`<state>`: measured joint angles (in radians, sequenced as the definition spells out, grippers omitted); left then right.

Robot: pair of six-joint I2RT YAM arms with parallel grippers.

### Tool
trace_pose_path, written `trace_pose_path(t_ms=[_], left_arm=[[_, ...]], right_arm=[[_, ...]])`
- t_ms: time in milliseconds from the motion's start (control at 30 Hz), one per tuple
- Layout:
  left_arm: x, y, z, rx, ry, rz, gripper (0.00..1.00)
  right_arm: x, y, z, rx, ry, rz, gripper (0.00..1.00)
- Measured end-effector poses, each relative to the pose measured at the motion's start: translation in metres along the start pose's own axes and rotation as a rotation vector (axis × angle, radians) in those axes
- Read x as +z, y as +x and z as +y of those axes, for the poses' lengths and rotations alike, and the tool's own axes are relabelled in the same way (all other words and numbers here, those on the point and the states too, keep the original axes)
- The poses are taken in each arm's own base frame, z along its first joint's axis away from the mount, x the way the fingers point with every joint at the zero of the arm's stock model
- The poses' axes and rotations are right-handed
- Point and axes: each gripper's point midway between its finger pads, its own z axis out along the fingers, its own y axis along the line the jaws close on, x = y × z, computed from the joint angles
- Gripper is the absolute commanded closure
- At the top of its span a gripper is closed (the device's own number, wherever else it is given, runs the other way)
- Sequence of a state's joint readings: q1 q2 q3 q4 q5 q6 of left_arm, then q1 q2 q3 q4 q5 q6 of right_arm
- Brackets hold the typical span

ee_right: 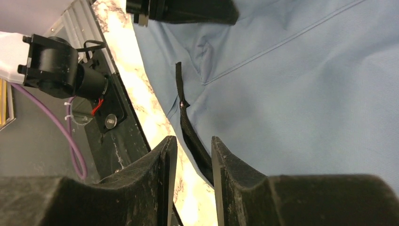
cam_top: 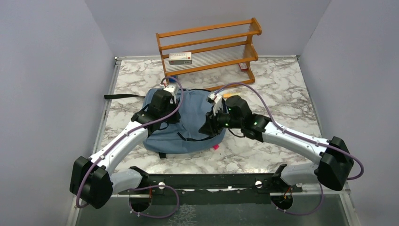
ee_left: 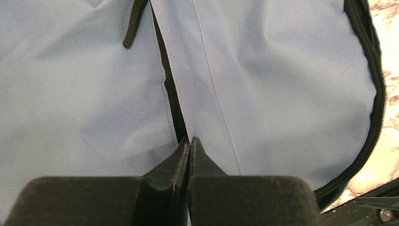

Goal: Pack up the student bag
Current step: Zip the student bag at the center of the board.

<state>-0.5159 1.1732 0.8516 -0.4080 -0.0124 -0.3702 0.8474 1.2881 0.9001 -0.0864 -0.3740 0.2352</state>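
One student bag (cam_top: 188,127), blue and soft, flat on the marble table (cam_top: 282,84) in the middle of the top view. One wooden rack (cam_top: 211,44) at the top middle, behind the bag. One small white box (cam_top: 180,58) on a rack shelf. One tiny pink bit (cam_top: 216,147) just beside the bag's lower right edge. Two arms, one from the lower left and one from the lower right, both reaching in over the bag. Two grippers.

Left gripper (ee_left: 189,141): pressed onto the left part of the bag, fingers squeezed together with almost no gap. Tips right on the blue cloth at the end of a black zipper line (ee_left: 171,94) in the middle of the left wrist view. Hard to tell if a pinch of cloth is caught between them.

Right gripper (ee_right: 190,143): over the right part of the bag, near its edge. Fingers apart only a little, a narrow gap. One thin black zipper strip (ee_right: 186,117) running down toward that gap, then hidden behind one finger. Cannot tell if touching. Nothing gripped.
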Motion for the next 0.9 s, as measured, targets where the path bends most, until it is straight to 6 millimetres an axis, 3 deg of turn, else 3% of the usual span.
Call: trace_pose_path(t_ms=[300,467,700,900], left_arm=[[-0.004,-0.008,0.011,-0.065,0.056,-0.021,1.0],[-0.003,-0.008,0.011,-0.073,0.082,-0.024,1.0],[-0.002,-0.009,0.011,-0.077,0.102,-0.026,1.0],[-0.003,-0.009,0.011,-0.08,0.109,-0.025,1.0]], right_arm=[[0.036,0.018,0.025,-0.04,-0.038,0.035,0.64],[0.054,0.015,0.036,-0.069,-0.044,0.018,0.64],[0.074,-0.003,0.035,-0.093,-0.041,-0.02,0.63],[0.091,-0.002,0.031,-0.104,-0.04,-0.006,0.61]])
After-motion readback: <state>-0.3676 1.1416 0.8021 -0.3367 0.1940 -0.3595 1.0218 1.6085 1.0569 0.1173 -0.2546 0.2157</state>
